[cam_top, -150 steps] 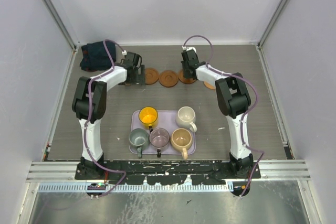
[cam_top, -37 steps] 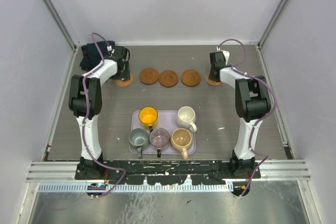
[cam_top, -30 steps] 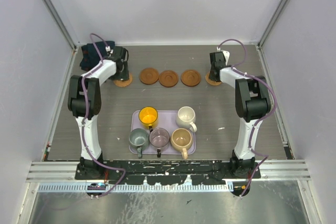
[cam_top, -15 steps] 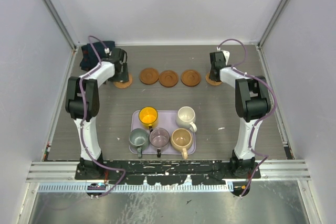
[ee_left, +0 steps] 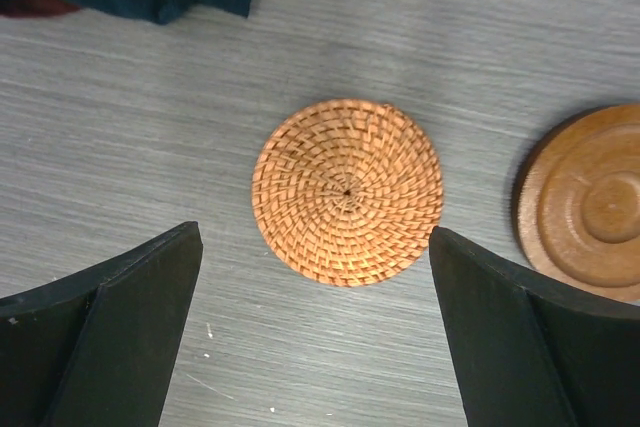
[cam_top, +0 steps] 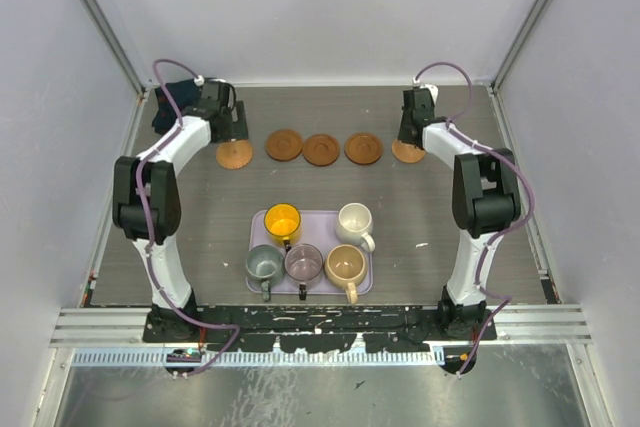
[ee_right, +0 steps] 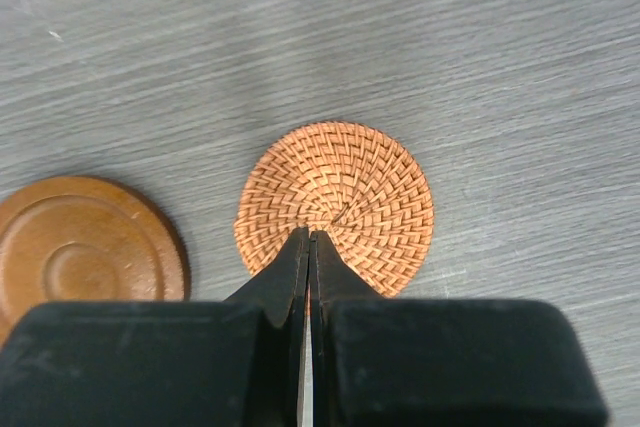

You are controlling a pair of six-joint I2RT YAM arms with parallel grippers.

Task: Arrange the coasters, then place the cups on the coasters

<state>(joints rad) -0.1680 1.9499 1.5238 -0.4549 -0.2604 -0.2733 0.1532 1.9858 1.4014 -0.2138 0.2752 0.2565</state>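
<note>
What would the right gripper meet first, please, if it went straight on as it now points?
Most likely the woven coaster: the right gripper points down, fingers shut, tips over the disc's middle. Whether they touch it is unclear.

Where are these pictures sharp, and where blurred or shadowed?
Left wrist: left woven coaster sharp, light even, no glare. Right wrist: right woven coaster sharp, right end effector black, without detail. Top external: evenly lit, shadows soft, walls lean outward.
</note>
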